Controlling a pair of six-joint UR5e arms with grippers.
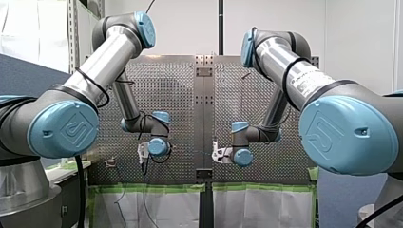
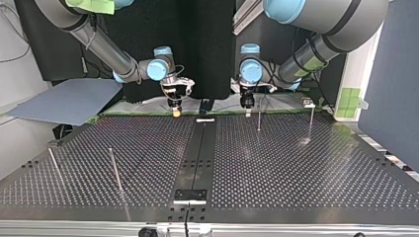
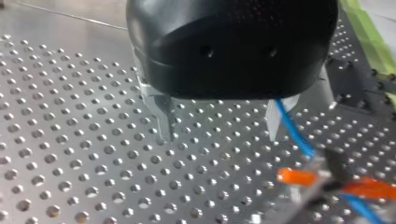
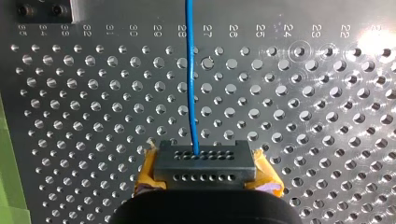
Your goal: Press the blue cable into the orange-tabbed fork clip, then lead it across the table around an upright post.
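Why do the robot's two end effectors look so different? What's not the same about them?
My left end effector has bare metal fingers; my right end effector has yellow pads. The left one's fingers stand wide apart, holding nothing; the right one is closed on a black block on the blue cable. Both hang over the perforated table, and the same cable passes by both.

In the top view, the perforated worktop (image 2: 306, 173) carries 1 black centre strip (image 2: 198, 148) running 12 to 6 o'clock. A grey-blue sheet (image 2: 69, 101) lies off its 10 o'clock corner. Green tape (image 2: 128, 113) edges the 12 o'clock side.
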